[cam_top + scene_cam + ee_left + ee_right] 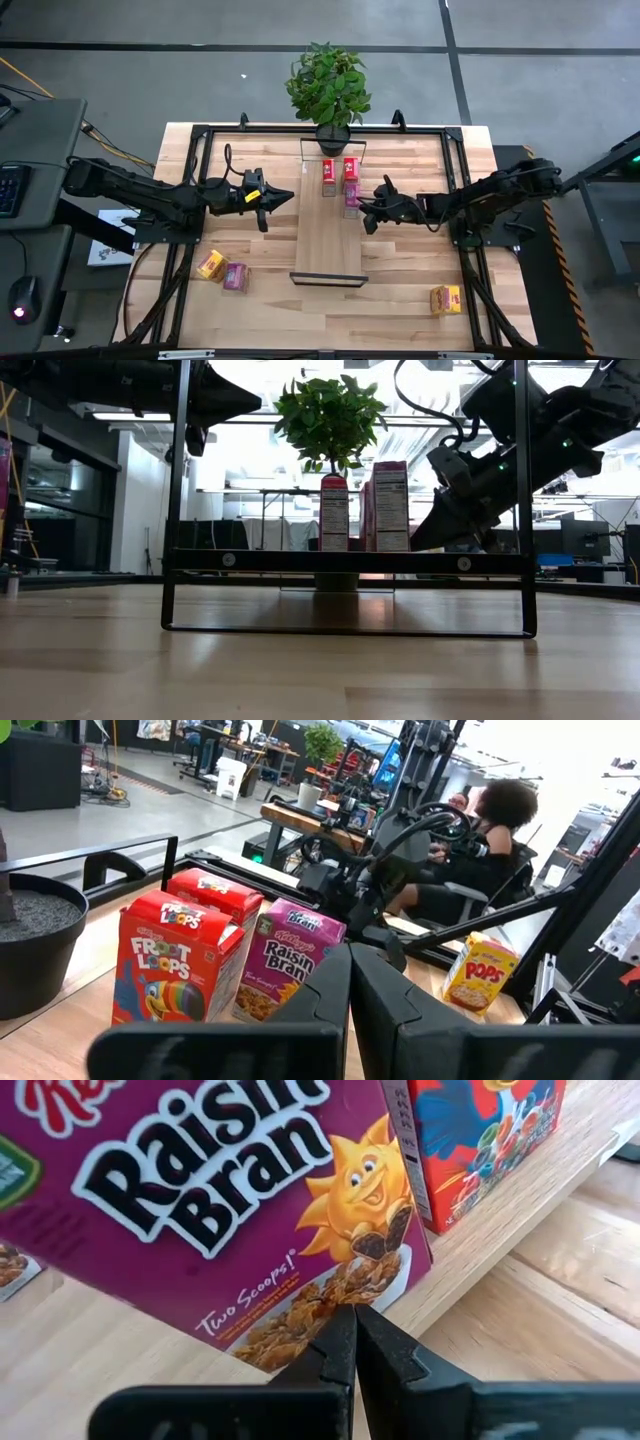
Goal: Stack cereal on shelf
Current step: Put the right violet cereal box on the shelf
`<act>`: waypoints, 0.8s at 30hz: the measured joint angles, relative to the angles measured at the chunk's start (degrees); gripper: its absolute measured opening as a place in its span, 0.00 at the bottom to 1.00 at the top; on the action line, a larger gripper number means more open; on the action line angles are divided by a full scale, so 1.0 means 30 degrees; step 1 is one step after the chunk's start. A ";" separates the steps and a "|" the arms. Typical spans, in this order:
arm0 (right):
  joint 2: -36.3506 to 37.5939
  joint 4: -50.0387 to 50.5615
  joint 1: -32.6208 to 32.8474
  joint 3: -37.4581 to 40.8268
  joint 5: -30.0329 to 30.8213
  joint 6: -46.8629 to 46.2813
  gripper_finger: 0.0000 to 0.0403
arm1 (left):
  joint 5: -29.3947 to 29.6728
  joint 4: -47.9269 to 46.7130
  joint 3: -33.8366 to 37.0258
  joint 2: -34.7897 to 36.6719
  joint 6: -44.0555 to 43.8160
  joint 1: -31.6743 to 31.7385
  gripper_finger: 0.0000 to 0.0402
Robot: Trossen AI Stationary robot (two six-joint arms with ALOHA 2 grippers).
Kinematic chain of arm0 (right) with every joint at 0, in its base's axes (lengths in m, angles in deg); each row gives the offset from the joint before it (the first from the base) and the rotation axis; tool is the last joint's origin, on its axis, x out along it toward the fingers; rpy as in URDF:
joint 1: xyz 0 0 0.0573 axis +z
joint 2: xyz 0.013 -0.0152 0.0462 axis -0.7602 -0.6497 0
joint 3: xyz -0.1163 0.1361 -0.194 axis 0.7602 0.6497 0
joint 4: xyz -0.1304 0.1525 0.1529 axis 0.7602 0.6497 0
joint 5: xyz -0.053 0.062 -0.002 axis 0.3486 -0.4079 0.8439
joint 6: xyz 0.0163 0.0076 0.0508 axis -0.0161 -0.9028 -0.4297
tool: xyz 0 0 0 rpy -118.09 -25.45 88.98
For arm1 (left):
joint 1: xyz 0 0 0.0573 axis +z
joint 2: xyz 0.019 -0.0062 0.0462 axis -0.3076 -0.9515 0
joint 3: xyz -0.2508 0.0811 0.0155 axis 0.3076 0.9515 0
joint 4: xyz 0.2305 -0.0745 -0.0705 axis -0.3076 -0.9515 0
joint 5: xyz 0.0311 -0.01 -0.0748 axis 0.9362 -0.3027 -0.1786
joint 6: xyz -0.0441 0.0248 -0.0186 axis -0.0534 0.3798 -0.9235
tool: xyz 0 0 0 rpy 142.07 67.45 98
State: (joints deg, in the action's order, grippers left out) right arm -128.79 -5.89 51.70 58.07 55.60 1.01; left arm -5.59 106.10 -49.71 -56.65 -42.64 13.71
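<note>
From overhead, a yellow box (446,299) is lying nearest on the tabletop (400,290) toward the right, and a second yellow box (211,264) is sitting against a pink box (236,276) toward the left, all three well apart from the shelf (328,240). Farther in, the right gripper (366,212) is hanging just beside the shelf's right edge, close to the Raisin Bran box (351,197); the left gripper (283,197) is hovering off the shelf's left edge. Two red Froot Loops boxes (338,170) are standing upright at the shelf's far end, before the potted plant (329,85).

The right wrist view is showing what the overhead cannot: the right arm's fingers (338,1350) are pressed together, their tips right in front of the Raisin Bran box (210,1200) but gripping nothing, with a red box (485,1135) beside it on the plank.

The left wrist view is showing the left arm's fingers (335,995) likewise closed and empty, the three shelved boxes beyond them, a yellow Pops box (479,971) farther off, and a seated person (490,840) in the room behind.

The low view is showing the boxes standing upright on the raised shelf (345,561).
</note>
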 joint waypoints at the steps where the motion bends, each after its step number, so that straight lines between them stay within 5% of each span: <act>1: 0.0000 -0.0001 -0.0016 0.0000 0.0157 -0.0004 0.00 | 0.0004 0.0004 0.0004 0.0000 -0.0002 -0.0001 0.00; 24: 0.0000 -0.0059 -0.0497 0.0000 -0.0115 -0.0681 0.00 | 0.0342 0.0007 0.0000 0.0000 0.0006 -0.0001 0.00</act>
State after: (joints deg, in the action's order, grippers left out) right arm -128.79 -6.07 50.21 58.07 55.26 -1.04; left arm -4.56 106.12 -49.71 -56.65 -42.62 13.71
